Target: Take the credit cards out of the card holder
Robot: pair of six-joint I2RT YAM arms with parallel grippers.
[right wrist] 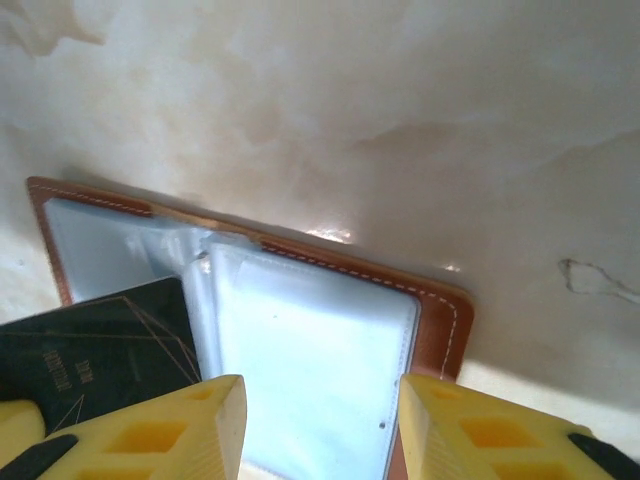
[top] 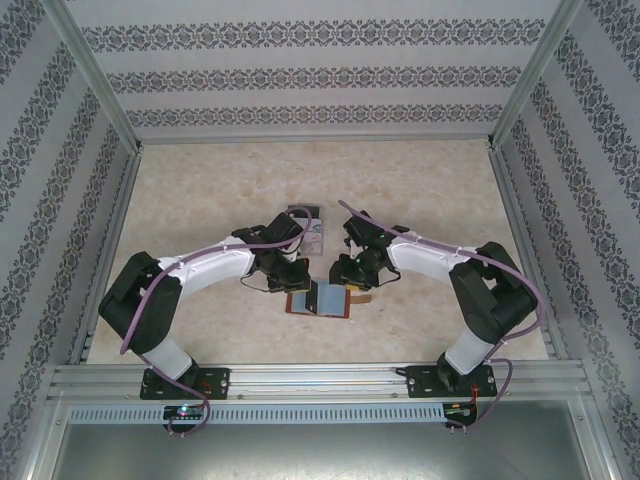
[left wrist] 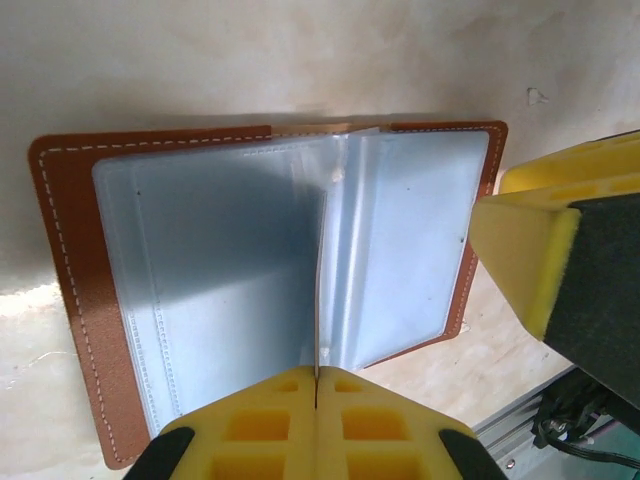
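Left claw (left wrist: pixel 316 425) pressed together, pinching upright dark credit card. Right claw (right wrist: pixel 320 430) apart, yellow fingers straddling near edge of right page. Card holder lies open on marbled worktop (top: pixel 200 200), between both claws: reddish-brown leather, white stitching, grey-blue plastic pockets. Held card (right wrist: pixel 95 350), faint gold print, over left page beside right claw's finger; touching or not, can't tell. Beyond, clear tray (top: pixel 314 238) by left wrist.
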